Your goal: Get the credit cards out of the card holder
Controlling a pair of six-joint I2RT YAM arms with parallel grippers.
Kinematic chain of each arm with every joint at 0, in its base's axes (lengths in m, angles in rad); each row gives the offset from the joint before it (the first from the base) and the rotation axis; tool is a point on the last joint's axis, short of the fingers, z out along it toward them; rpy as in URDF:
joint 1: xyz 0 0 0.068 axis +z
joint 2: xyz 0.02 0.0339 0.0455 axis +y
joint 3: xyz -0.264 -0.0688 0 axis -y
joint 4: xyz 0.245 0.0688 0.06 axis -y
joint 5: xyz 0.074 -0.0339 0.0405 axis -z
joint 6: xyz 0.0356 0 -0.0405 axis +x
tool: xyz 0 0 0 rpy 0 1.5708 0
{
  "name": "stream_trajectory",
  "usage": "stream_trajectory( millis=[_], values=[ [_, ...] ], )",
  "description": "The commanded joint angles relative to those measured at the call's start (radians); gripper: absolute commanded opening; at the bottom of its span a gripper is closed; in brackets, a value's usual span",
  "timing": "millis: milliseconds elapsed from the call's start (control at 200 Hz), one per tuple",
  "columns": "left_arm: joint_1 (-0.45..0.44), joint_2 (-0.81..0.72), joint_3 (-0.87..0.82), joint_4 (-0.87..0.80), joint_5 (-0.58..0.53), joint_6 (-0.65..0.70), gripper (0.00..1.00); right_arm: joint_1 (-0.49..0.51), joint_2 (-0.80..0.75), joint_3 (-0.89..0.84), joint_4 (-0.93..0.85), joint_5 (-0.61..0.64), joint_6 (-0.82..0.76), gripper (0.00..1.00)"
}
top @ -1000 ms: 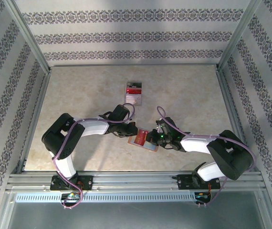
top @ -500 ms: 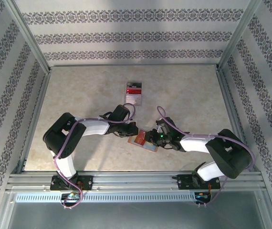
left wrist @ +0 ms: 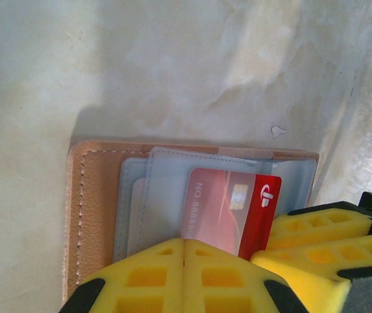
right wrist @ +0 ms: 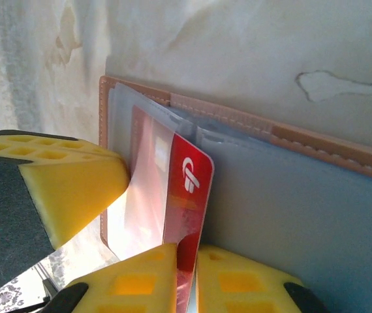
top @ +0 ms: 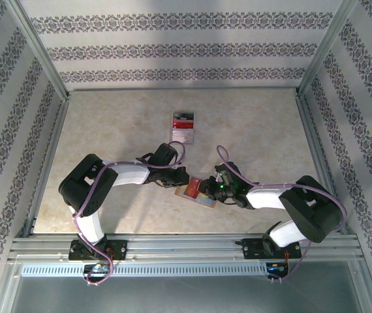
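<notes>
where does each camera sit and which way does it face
top external: fixed above and behind the bases, looking down at the table; both arms show.
left wrist: on the left arm, looking down at the open card holder; its shut left claw at the bottom edge.
right wrist: on the right arm, looking low across the card holder; its right claw is closing on the red card.
shared: both wrist views show the red card, the card holder and the other arm's claw.

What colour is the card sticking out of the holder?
The card is red with a white logo, clearest in the left wrist view.
</notes>
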Motion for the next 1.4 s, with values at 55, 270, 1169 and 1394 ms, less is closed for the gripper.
stream_trajectory(
  millis=[55,270,1169,1394],
  values=[
    [-0.014,0.02,-0.026,-0.041,-0.062,0.0,0.0,0.01,-0.033,-0.028,0.001,0.049,0.02,0.07],
    [-0.011,0.028,-0.041,-0.044,-0.081,-0.002,0.0,0.007,-0.068,-0.087,-0.01,0.066,0.029,0.03],
    [0.089,-0.326,-0.022,-0.031,-0.029,0.117,0.36,-0.069,-0.616,-0.04,-0.514,0.129,-0.215,0.0],
    [0.135,-0.557,-0.051,-0.156,-0.081,0.254,0.46,-0.094,-0.626,0.111,-0.613,0.095,-0.423,0.0]
  ],
)
